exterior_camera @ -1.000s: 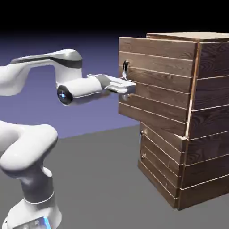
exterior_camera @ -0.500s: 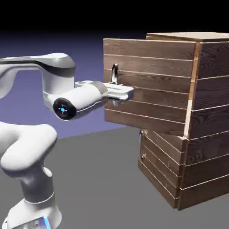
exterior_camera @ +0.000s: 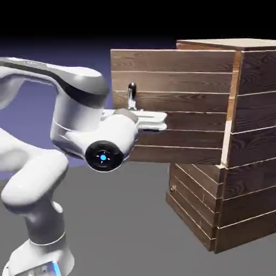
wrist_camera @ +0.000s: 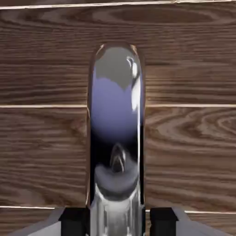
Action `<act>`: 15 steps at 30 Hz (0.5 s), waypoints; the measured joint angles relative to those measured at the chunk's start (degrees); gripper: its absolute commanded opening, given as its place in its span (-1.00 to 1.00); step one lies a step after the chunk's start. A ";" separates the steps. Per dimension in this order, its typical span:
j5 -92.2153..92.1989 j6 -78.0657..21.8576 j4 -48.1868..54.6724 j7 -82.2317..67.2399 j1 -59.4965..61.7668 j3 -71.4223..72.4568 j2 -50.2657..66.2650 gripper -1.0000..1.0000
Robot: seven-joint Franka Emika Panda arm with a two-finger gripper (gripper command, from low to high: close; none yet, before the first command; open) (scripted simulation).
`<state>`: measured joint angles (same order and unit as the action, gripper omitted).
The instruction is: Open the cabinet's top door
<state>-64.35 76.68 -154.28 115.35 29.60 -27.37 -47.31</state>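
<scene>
The cabinet (exterior_camera: 253, 135) of dark brown planks stands at the exterior view's right. Its top door (exterior_camera: 178, 75) is swung well out from the cabinet front, its free edge toward the left. A slim silver bar handle (exterior_camera: 131, 91) stands upright near that edge. My gripper (exterior_camera: 139, 117) is shut on the handle's lower part. In the hand view the handle (wrist_camera: 115, 115) fills the middle against the door's planks (wrist_camera: 193, 138), and my gripper (wrist_camera: 117, 222) clamps it, with a dark fingertip (wrist_camera: 73, 222) on each side.
Below the open door sits the shorter lower door (exterior_camera: 191, 202), closed, with a small knob (exterior_camera: 173, 188). The grey floor (exterior_camera: 124, 226) spreads in front of the cabinet. My white arm's elbow and forearm (exterior_camera: 81, 124) hang left of the door.
The top door has swung farther open, its free edge moving to the exterior view's left. My hand went with the handle, and the wrist turned toward the camera.
</scene>
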 measured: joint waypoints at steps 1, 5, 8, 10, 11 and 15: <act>1.40 -1.96 1.78 -0.83 -0.99 -1.60 2.08 -1.00; 6.10 -9.95 9.28 -4.26 -5.36 -7.67 10.38 -1.00; 8.75 -16.06 15.15 -7.03 -8.80 -11.89 16.61 -1.00; 10.16 -20.16 19.07 -9.03 -11.01 -14.52 20.77 -1.00; 10.76 -22.21 21.01 -10.09 -12.05 -15.78 22.84 -1.00; 12.64 -30.29 28.51 -14.72 -15.49 -20.21 31.15 -1.00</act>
<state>-51.71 46.39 -125.77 100.63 14.11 -47.58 -16.16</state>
